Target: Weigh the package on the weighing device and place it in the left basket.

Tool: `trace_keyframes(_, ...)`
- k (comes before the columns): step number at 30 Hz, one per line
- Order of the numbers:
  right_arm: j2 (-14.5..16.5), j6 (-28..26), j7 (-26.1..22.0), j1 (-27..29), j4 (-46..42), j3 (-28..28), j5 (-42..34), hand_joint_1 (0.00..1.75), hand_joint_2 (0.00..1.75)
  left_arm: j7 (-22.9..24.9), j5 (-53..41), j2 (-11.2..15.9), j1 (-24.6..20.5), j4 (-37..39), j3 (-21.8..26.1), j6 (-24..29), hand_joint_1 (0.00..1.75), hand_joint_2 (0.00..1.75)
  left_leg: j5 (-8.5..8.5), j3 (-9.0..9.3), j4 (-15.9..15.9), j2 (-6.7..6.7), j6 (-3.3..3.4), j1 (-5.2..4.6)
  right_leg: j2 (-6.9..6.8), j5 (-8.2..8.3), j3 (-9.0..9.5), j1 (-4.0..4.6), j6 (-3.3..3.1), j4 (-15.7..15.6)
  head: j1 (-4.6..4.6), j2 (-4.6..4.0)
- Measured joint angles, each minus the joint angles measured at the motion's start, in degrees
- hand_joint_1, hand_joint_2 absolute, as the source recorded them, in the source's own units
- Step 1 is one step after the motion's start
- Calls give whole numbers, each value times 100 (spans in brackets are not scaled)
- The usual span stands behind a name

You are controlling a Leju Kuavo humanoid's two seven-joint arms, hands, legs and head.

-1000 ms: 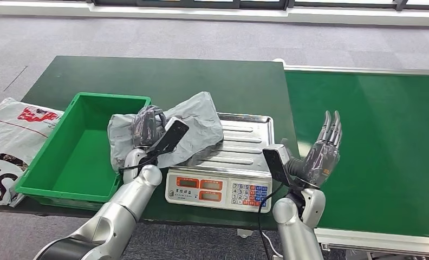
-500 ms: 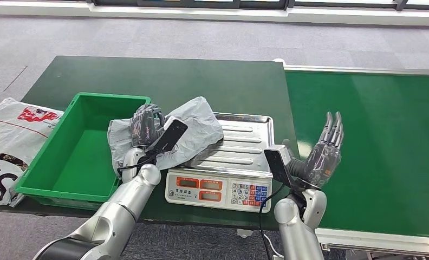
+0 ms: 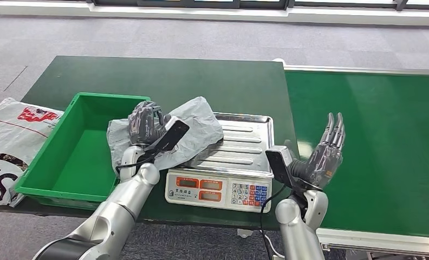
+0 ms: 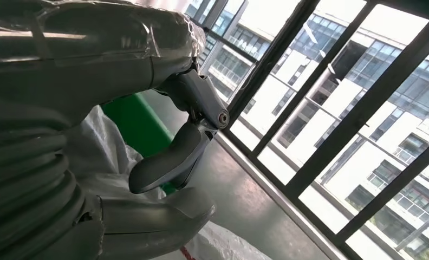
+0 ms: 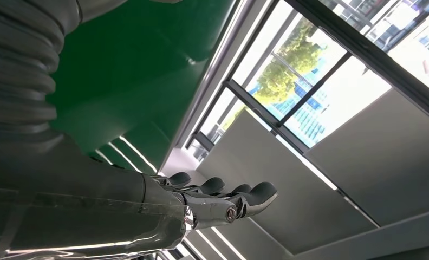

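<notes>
One green basket [image 3: 82, 157] holds nothing.

A dark green bench [image 3: 163, 76] is carrying a green basket [image 3: 66, 157] and a weighing device [image 3: 228, 162], with what appears to be a printed plastic bag [image 3: 12, 135] lying at its left edge.

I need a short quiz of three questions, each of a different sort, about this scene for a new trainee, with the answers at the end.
1. True or false: the grey package lies fully inside the green basket.
2. Which hand holds the package? A) left hand B) right hand C) neither
3. Fill in: the right hand is raised with fingers apart over the green ______.

Key:
1. False; it lies partly on the scale, with its other end over the basket's rim.
2. A
3. belt
</notes>
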Motion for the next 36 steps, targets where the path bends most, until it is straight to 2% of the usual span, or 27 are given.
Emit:
trace_keyframes(3, 0, 0, -69, 2, 0, -16, -25, 0, 175, 106, -605, -16, 23, -199, 229, 0, 175, 175, 0, -1, 0, 1, 0, 0, 1, 0, -1, 0, 0, 0, 0, 0)
trace_keyframes(7, 0, 0, -119, 4, 0, -34, -13, 0, 175, 282, -1593, -72, 141, -689, 639, 1, 0, 175, 0, -2, 0, 1, 0, 0, 1, 0, -2, 0, 0, 0, 0, -1)
trace_keyframes(9, 0, 0, -33, 8, 0, -51, 14, 0, 175, -30, -1634, -119, 221, -1057, 896, 3, 0, 175, 0, -4, 0, 1, 0, 0, 1, 0, -3, 0, 0, 0, 0, -1)
trace_keyframes(11, 0, 0, 122, 11, -7, -60, 27, 0, 175, -664, -901, -165, 324, -1482, 1094, 4, 0, 175, 0, -5, 0, 2, 0, 0, 2, 0, -6, 0, 0, 0, -1, 0)
trace_keyframes(13, 0, 0, 214, 13, -21, -61, 18, 0, 175, -948, -159, -204, 456, -1912, 1153, 4, 0, 175, 0, -6, 0, 3, 0, 0, 3, 0, -8, 0, 0, 0, -1, 0)
trace_keyframes(20, 0, 1, 126, 13, -28, -69, -9, 0, 175, -942, 188, -308, 728, -2692, 1149, 10, 0, 175, 0, -11, 0, -3, 0, 0, -4, -1, -10, 0, 1, 0, 0, 0)
trace_keyframes(25, 0, 2, 14, 14, -28, -86, -2, 0, 175, -913, 333, -328, 763, -2728, 1028, -56, 0, 175, 0, -11, 0, -3, 1, 0, -4, 0, -10, -1, 1, 0, 0, 0)
trace_keyframes(32, 0, 2, -90, 14, -16, -108, -51, 0, 175, -897, 968, -328, 759, -2609, 651, -701, 0, 175, 0, -11, 0, -2, 1, 0, -3, 0, -11, -1, 1, 0, 0, 0)
trace_keyframes(36, 0, 2, -187, 8, 24, -125, -79, 0, 175, -922, 1075, -332, 727, -2444, 456, -838, 0, 175, 0, -12, 0, -2, 1, 0, -3, 0, -12, -1, 1, 0, 0, 0)
